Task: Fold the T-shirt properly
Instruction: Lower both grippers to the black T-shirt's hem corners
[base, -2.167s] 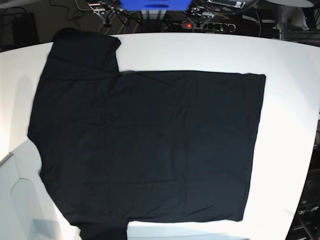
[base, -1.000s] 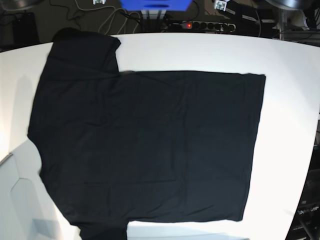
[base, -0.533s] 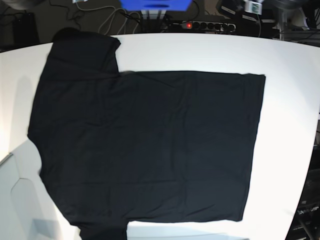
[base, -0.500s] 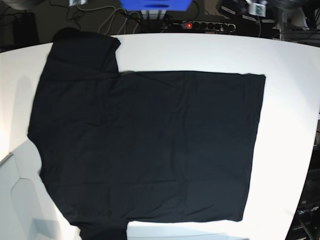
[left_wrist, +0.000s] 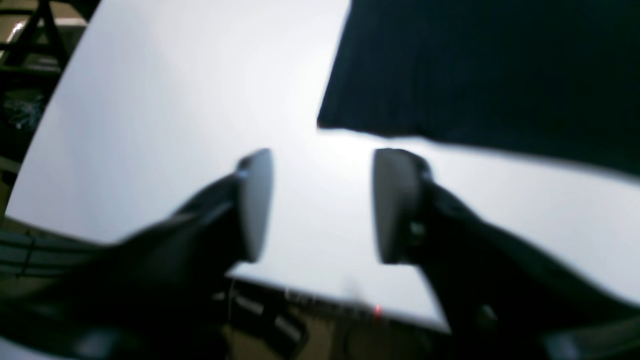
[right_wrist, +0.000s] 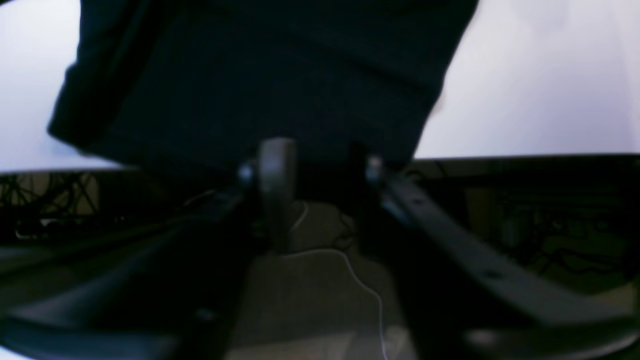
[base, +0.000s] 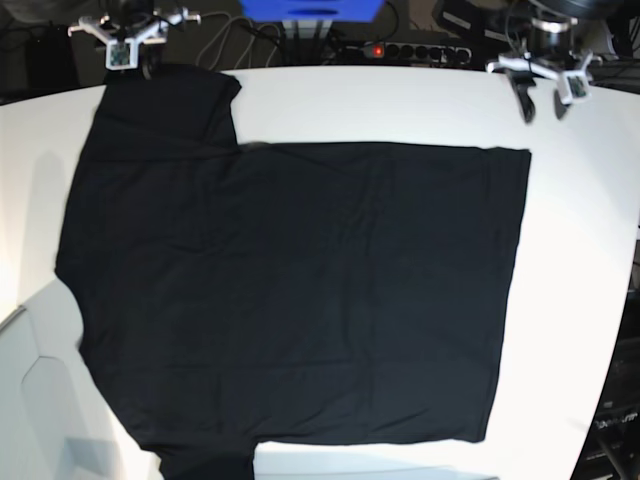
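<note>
White table (base: 400, 100) fills most of what we see in the base view, with cables and a power strip (base: 420, 50) in the dark strip behind its far edge. Spread flat over the table's middle and left part lies the T-shirt (base: 290, 290), plain black side up, no print visible to us. One sleeve reaches the far left corner; the straight hem edge faces the base view's right. At the near edge the cloth runs out of frame.

We see the left gripper (base: 541, 103) over the far right part of the table, just beyond the shirt's far hem corner; its wrist view shows the jaws wide apart over bare white surface, nothing between them, the shirt corner (left_wrist: 330, 120) close ahead. The right gripper (right_wrist: 320, 165) sits at the far left sleeve by the table's edge. Its jaws stand partly apart; the picture is dark and blurred, but they are well above the cloth.
</note>
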